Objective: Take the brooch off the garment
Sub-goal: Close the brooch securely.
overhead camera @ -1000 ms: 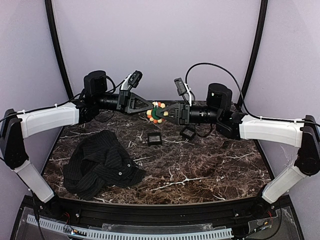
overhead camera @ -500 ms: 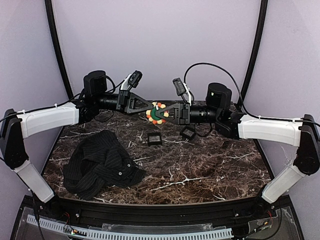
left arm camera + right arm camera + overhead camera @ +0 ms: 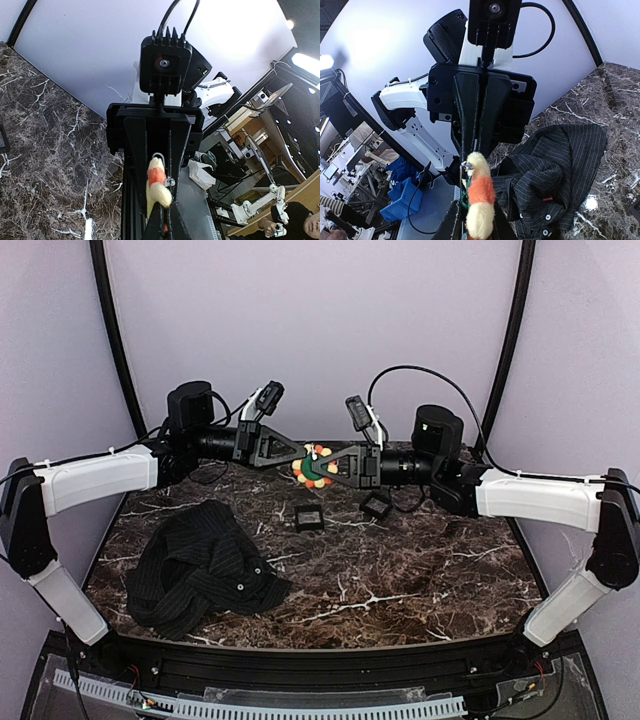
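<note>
The brooch is held above the far middle of the tabletop. It is clamped between the left hand on its left side and the right hand on its right side. The garment is heaped on the near left of the tabletop, well apart from the brooch. A small box is set on the tabletop in front of the brooch. A second box is placed near it on the right, beneath the right arm.

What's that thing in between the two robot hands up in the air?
The brooch. In the top view the left gripper and right gripper pinch it from either side in mid-air.
</note>
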You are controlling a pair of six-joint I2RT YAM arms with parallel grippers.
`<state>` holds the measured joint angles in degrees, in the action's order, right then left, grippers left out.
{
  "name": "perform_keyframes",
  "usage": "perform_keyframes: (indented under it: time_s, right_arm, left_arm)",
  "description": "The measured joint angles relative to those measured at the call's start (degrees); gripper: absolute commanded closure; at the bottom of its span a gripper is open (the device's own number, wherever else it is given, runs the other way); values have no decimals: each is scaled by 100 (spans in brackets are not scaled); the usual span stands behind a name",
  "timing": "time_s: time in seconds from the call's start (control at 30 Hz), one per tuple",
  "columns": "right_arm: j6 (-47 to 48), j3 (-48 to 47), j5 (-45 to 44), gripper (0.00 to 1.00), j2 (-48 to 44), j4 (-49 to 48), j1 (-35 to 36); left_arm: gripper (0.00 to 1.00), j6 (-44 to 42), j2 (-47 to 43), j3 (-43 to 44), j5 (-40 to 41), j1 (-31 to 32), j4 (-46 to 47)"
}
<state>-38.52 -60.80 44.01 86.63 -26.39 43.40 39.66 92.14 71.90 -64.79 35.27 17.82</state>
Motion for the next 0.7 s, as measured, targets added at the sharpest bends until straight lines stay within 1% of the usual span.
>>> perform_keyframes:
  time_s: [0.37, 0.7]
  right_arm:
    - [96, -162, 7, 80, 63, 369, -20]
    - [186, -264, -4, 81, 103, 544, -22]
  left_arm:
    - [99, -133, 0, 17, 76, 0, -160]
    - [99, -203, 17, 83, 87, 4, -275]
